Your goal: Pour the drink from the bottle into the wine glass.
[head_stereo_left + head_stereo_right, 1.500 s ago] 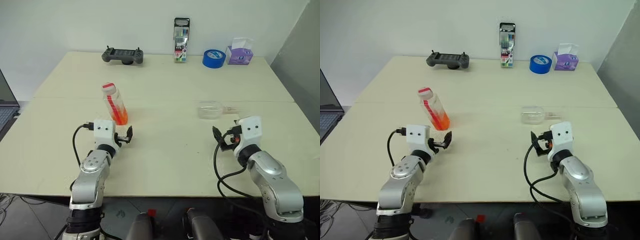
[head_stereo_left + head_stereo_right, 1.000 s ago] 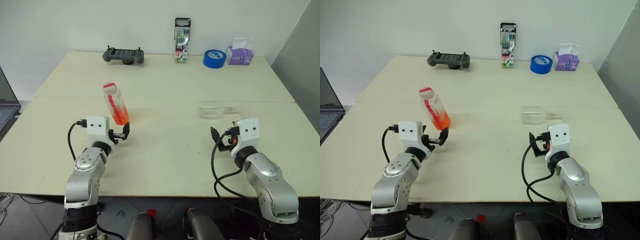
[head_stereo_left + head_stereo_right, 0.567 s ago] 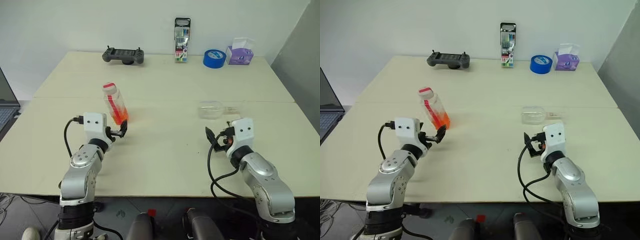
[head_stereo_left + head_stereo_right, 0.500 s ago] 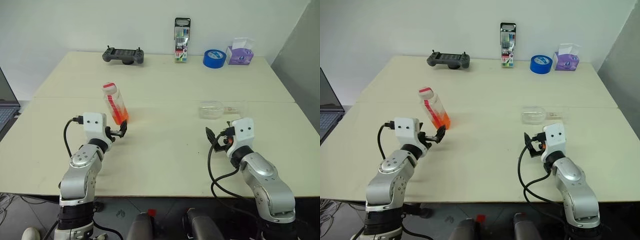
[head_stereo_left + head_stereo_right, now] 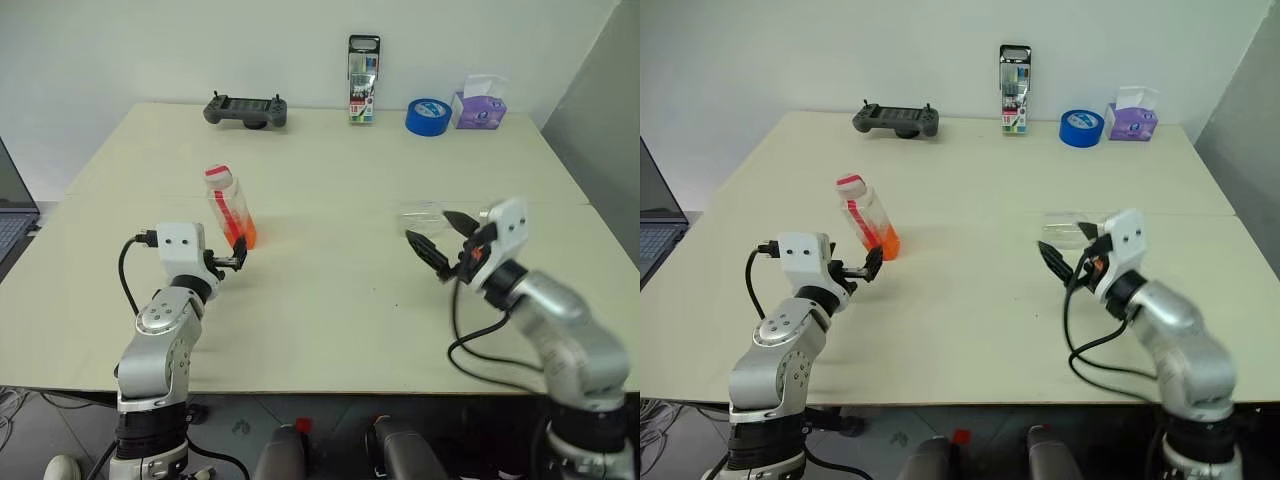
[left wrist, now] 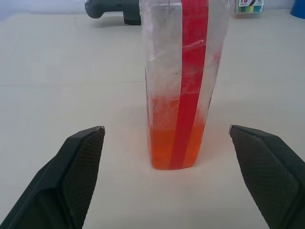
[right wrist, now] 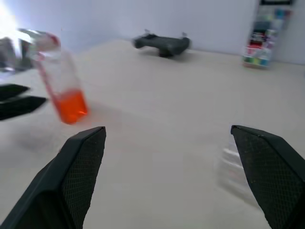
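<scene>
A: Status, left side first?

B: Left end effector (image 5: 238, 260) is open, fingers spread either side of the bottle (image 5: 231, 208), not touching it. The bottle stands capped on the desk (image 5: 330, 290), drink (image 6: 174, 145) filling only its lower part.

A: And the right side?

B: The wine glass (image 5: 425, 218) lies on its side, just behind the right end effector (image 5: 437, 240), which is also open and holds nothing.

A: Risks?

B: The cap is on; tilting before removal pours nothing. A high or off-centre grip on the bottle could tip it. The clear, rounded glass may roll if one finger nudges it, and it must stand upright before pouring, or the drink spills onto the desk.
</scene>
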Robot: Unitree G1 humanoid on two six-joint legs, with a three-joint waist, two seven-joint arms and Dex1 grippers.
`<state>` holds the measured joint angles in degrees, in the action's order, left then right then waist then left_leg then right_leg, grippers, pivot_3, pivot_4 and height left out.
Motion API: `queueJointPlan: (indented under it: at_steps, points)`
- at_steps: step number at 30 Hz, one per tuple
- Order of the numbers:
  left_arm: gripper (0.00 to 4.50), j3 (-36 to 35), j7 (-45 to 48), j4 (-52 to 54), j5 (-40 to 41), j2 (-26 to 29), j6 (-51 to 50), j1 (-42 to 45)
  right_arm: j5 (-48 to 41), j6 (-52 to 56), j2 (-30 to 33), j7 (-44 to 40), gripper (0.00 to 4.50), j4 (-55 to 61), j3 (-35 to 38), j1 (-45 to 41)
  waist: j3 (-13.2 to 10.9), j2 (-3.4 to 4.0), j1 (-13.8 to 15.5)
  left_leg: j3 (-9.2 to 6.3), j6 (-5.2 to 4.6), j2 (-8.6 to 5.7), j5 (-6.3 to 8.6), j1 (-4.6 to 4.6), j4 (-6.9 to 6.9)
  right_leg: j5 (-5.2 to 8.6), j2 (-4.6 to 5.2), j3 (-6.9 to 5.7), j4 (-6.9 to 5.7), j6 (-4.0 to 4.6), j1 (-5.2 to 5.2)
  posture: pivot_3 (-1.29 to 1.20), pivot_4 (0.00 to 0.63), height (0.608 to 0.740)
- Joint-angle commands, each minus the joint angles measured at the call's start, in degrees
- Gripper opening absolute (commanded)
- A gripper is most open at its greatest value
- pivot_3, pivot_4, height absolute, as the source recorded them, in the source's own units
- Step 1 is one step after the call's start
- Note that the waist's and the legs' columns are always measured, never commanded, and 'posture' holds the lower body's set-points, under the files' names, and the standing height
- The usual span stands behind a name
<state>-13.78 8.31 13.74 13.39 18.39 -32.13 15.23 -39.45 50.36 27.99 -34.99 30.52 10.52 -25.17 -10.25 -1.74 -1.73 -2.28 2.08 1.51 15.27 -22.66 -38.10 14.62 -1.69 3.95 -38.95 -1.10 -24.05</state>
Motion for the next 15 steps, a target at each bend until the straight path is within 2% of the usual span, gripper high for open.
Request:
queueJointPlan:
  at_steps: [1,7,15]
  points:
    - [4.47,0.0,0.2,-0.4,-0.3,0.7,1.6,2.7,-7.2,3.7,4.2,-7.2,4.50,1.1,-1.4,-2.0,0.0,-0.06,0.1,-0.06,-0.01,-0.01,0.00,-0.01,0.01,0.00,-0.01,-0.05,0.03,0.00,0.02,0.00,0.150,0.740]
    - [4.47,-0.2,-1.8,-2.4,-0.7,-1.0,3.1,5.6,-6.3,0.8,4.0,-7.5,4.50,-0.7,-5.4,-3.6,0.0,-0.06,0.1,0.00,-0.01,0.00,0.00,-0.03,0.00,0.03,-0.03,0.02,0.02,-0.05,-0.01,0.00,0.150,0.740]
    - [4.47,-0.7,-1.4,-8.3,-1.2,-0.3,6.4,10.3,-7.2,-0.4,3.1,-7.3,4.50,-1.3,-6.5,-4.5,0.0,-0.06,0.1,-0.03,0.00,0.02,0.00,-0.04,-0.01,0.01,-0.02,0.00,0.01,-0.02,-0.02,0.00,0.150,0.740]
